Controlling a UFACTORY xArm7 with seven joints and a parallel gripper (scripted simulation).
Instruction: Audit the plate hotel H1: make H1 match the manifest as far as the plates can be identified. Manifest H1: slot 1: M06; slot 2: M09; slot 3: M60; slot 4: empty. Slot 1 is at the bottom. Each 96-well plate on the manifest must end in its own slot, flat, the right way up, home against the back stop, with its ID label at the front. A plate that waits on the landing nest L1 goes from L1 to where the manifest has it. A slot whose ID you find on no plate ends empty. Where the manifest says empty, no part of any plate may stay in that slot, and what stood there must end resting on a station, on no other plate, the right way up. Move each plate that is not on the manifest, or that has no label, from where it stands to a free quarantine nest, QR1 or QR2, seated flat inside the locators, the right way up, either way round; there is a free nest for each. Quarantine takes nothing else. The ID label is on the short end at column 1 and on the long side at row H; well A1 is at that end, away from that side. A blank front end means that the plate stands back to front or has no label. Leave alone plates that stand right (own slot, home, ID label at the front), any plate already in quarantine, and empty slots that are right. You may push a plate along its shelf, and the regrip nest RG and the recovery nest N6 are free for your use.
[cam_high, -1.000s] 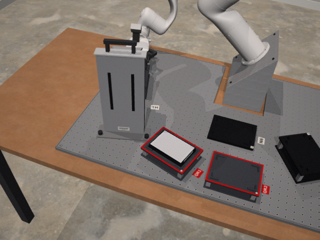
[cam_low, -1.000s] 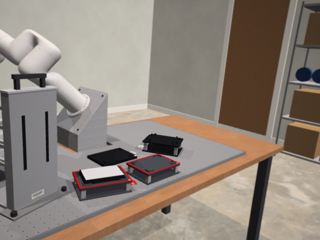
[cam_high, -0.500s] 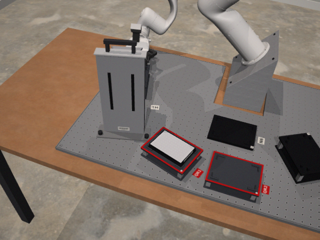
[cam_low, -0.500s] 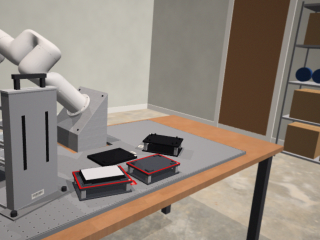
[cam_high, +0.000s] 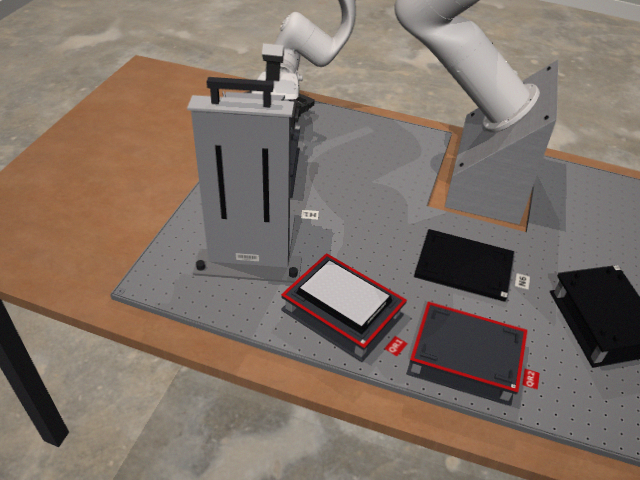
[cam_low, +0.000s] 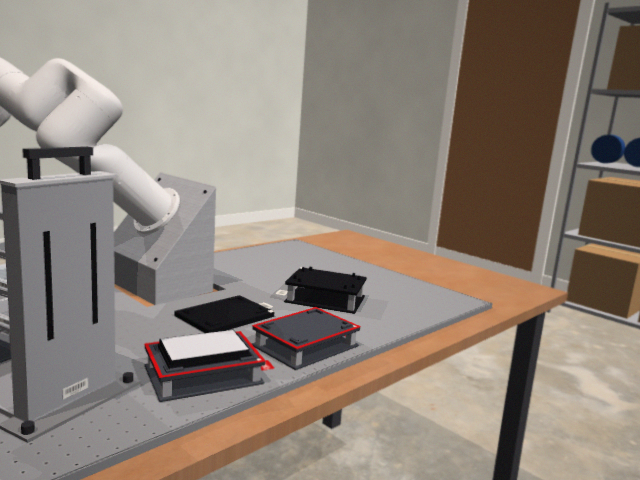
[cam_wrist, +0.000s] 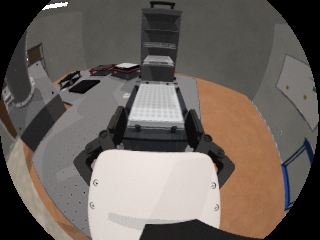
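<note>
The plate hotel H1 is a tall grey tower with a black handle, seen from its closed back in the top and exterior views. In the wrist view its open front shows two white plates on separate shelves; I cannot read any label. My gripper is open on the far side of the hotel. A white 96-well plate lies between its spread fingers on a dark stand, and the fingers stand apart from its sides. Another white plate sits flat in quarantine nest QR1.
Quarantine nest QR2 holds no plate. The black recovery nest N6 and a raised black nest at the right hold no plates. The arm's grey base wedge stands behind them.
</note>
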